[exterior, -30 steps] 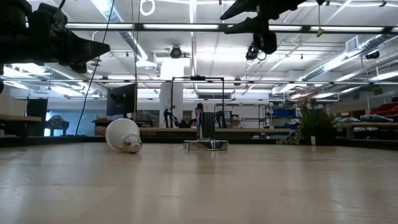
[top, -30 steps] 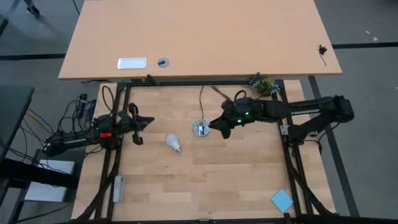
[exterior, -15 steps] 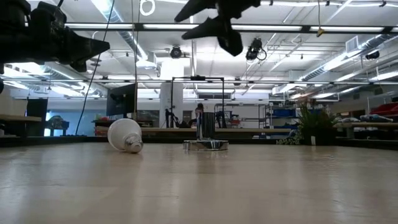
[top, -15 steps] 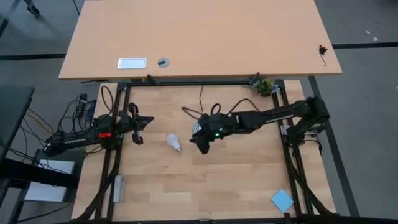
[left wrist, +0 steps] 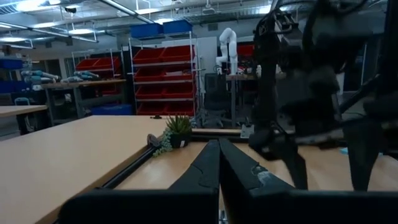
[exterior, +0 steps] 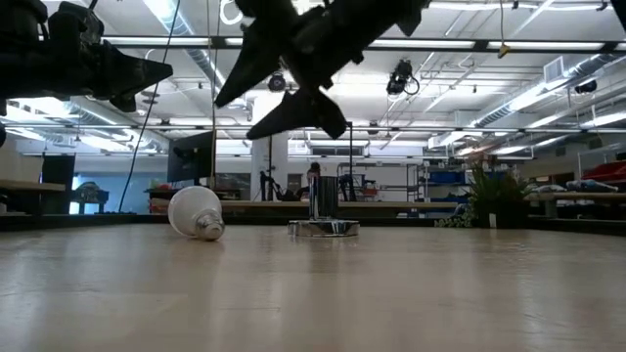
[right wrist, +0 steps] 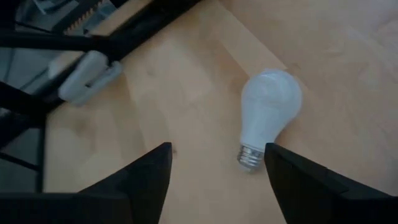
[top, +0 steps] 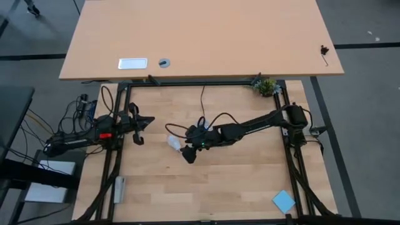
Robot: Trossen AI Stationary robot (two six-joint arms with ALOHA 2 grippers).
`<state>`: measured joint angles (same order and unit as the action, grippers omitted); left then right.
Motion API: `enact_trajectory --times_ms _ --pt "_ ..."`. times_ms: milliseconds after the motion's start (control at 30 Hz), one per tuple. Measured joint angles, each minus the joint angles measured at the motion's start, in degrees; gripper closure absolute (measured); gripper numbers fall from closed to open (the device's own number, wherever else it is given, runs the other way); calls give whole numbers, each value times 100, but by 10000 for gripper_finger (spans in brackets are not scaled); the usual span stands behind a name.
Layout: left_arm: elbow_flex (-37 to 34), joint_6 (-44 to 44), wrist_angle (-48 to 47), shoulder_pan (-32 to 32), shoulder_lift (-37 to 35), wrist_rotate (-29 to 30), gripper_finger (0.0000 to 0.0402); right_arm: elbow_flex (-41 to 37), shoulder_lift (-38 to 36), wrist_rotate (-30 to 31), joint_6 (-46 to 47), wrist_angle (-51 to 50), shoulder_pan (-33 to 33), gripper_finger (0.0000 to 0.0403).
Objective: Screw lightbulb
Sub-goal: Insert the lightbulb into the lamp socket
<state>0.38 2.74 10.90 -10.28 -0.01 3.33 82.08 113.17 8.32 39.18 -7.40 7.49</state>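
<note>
Two dark fingers of the right gripper [right wrist: 214, 180] stand wide apart and hold nothing, hanging above the table [top: 237, 181] with the lightbulb [right wrist: 266, 115] lying on its side just beyond them, untouched. In the high view the lightbulb [top: 174, 143] rests just beside that gripper [top: 188, 154], toward the left arm. The left gripper [top: 141, 123], fingers together, waits at the table's left edge.

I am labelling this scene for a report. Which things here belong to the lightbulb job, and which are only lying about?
For the job:
- lightbulb, lying on its side
- silver socket with black cord
- right gripper, open, above the table beside the bulb

Lying about:
- blue square pad, at a table corner
- small plant, at the table's far edge
- left gripper, shut, waiting at the left edge
</note>
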Motion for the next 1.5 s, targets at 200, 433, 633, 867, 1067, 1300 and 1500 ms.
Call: enact_trajectory --times_ms 200,433,633,867,1067,1300,1500 --pt "0 0 4 0 0 2 396 1 223 -7 -39 341 7 139" --pt "0 0 4 0 0 4 396 0 404 4 -36 590 58 144" --pt "0 0 2 0 0 4 396 0 383 258 -186 830 120 144" --pt "0 0 99 0 0 4 396 0 388 264 -199 912 118 144" --pt "0 -388 193 2 0 -47 396 0 388 275 -306 1060 118 144" --pt "0 -605 355 4 1 -78 396 0 388 275 -338 1106 118 144" --pt "0 -671 297 4 0 -87 396 -2 391 275 -339 1210 118 145"
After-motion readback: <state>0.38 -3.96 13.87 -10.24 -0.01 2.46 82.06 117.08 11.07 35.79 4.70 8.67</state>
